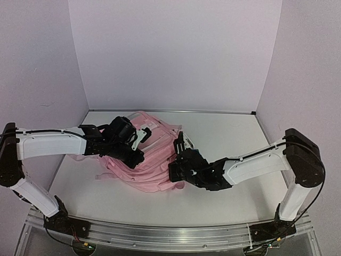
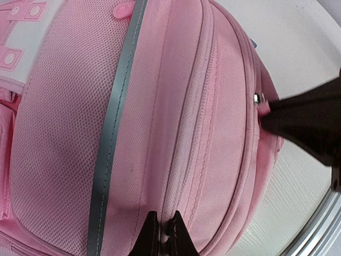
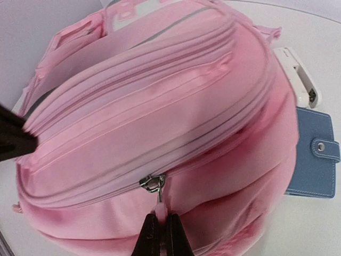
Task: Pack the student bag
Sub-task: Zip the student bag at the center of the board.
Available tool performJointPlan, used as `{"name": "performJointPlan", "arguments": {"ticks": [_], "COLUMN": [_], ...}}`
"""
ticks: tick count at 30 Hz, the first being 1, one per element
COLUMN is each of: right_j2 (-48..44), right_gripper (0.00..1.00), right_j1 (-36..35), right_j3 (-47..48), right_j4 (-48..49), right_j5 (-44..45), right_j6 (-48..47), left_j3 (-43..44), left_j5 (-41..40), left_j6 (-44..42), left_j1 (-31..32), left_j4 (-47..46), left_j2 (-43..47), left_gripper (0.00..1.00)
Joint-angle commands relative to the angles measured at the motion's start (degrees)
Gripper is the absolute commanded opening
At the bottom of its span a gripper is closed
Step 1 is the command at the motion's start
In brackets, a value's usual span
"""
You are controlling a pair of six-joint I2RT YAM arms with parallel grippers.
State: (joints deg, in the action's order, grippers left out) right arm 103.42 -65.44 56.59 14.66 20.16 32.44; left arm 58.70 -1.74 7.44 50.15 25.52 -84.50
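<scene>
One view only, right wrist: blue wallet (image 3: 314,160), stapler (image 3: 298,77) beside student bag (image 3: 160,138).

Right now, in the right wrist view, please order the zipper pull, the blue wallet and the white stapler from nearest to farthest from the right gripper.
1. zipper pull: pinched between the fingers of the right gripper, on the student bag.
2. blue wallet: lying to the right of the bag.
3. white stapler: beyond the wallet, at the upper right.
</scene>
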Motion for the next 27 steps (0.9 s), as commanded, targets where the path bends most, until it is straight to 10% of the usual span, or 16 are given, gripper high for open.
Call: {"name": "performJointPlan", "arguments": {"ticks": [1,13,27], "right_j2": [-3.3,-2.1,-2.3], "right_gripper": [0.00,0.00,0.00], "right_j1": [5.1,13.7,12.3], "right_j3": [-1.7,0.0,-2.3], "right_j4": [-2.1,0.4,4.2], "right_j5": [-2.5,-20.3,-25.4], "right_j6": [0.0,-8.6,-6.5], "left_j3": [-0.5,-0.4,14.6], "left_j5": [-4.7,-6.9,-5.3], "left_j6": [-2.5,-1.5,-5.5], "left_j1": [-0.4,2.6,2.6], "left_j4": [4.6,9.0,-4.3], "left_j2": [-0.8,-3.0,-14.2], "left_gripper": [0.00,0.01,0.53]}}
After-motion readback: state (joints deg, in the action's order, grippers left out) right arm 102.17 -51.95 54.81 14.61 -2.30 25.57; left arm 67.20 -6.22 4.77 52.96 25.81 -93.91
